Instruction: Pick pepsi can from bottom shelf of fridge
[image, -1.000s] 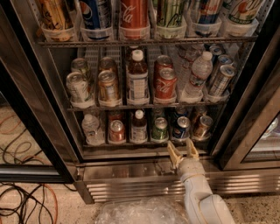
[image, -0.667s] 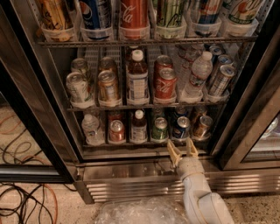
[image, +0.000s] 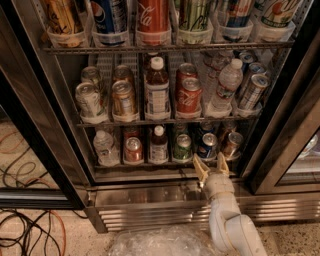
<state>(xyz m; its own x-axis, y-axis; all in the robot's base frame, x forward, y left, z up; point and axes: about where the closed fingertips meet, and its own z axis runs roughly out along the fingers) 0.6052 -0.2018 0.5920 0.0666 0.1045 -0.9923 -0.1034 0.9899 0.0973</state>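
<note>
Our claw (image: 210, 165) has barely shifted in the last second and still hangs spread open just before the pepsi can (image: 207, 146), which stands ungrasped on the bottom shelf (image: 145, 164) of the fridge (image: 150, 196).

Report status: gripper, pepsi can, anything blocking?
Gripper open, at front edge of bottom shelf, just below pepsi can. Can upright on shelf, not gripped. Green can and brown can flank it closely.

Speckled floor (image: 295, 239) with tangled cables (image: 24, 234) at left.
</note>
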